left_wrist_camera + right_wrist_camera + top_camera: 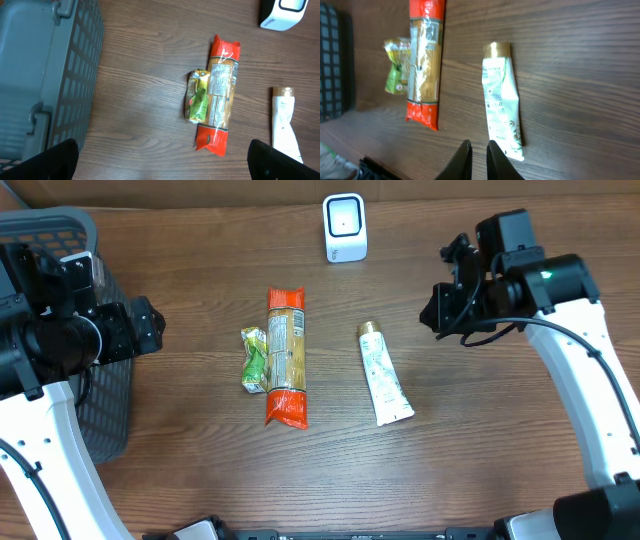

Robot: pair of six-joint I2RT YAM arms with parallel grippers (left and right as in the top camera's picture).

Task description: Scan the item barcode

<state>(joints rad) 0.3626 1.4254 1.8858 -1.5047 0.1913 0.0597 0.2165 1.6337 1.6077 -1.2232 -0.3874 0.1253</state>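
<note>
Dark brown wooden table (pixel 200 480), seen from above. At the far edge, standing upright, a small white barcode scanner (pixel 345 227). In the middle of the table, lying flat, three items: a long spaghetti pack (pixel 286 357) with orange-red ends, a small green packet (pixel 255 360) touching its left side, and, apart to the right, a white tube (pixel 383 375) with its gold cap toward the far edge. All three well apart from the scanner and from both arms. At the left edge, a grey plastic basket (pixel 100 410), partly hidden under the left arm.

Left gripper (pixel 165 162) over the table beside the basket, fingers spread wide, only the dark tips visible in the lower corners of the left wrist view; holds nothing. Right gripper (pixel 478 160) over the table near the tube, on its right side, fingers almost pressed together with only a thin gap, nothing between them. Touches no item.

Not possible to tell which of the three items is for scanning. Printed side up on the tube and on the spaghetti pack, but any barcode too small to see.
</note>
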